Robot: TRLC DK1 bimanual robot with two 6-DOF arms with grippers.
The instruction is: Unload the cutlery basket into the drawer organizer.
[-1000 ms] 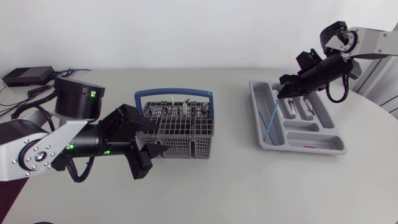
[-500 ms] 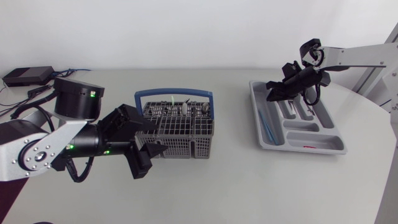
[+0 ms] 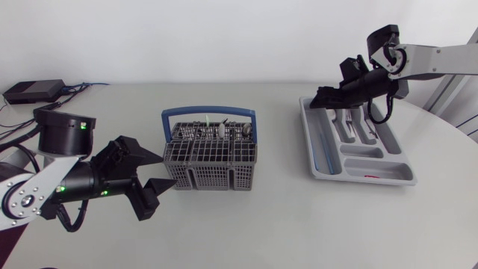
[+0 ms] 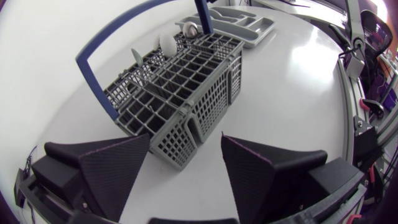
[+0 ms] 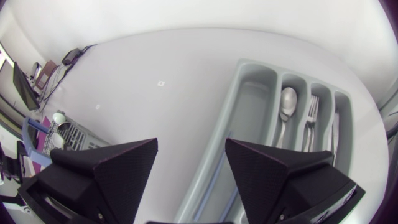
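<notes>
Left gripper (image 4: 185,138) wide open, empty, just off basket (image 4: 214,93) corner, right gripper (image 5: 191,143) wide open, empty, above organizer (image 5: 250,106) edge

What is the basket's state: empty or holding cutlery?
Holding cutlery: spoons stand upright in the basket, seen from the left wrist. How many pieces in all, cannot tell.

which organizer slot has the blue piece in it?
The long outer slot nearest the basket; the next slots hold a spoon and a fork.
</notes>
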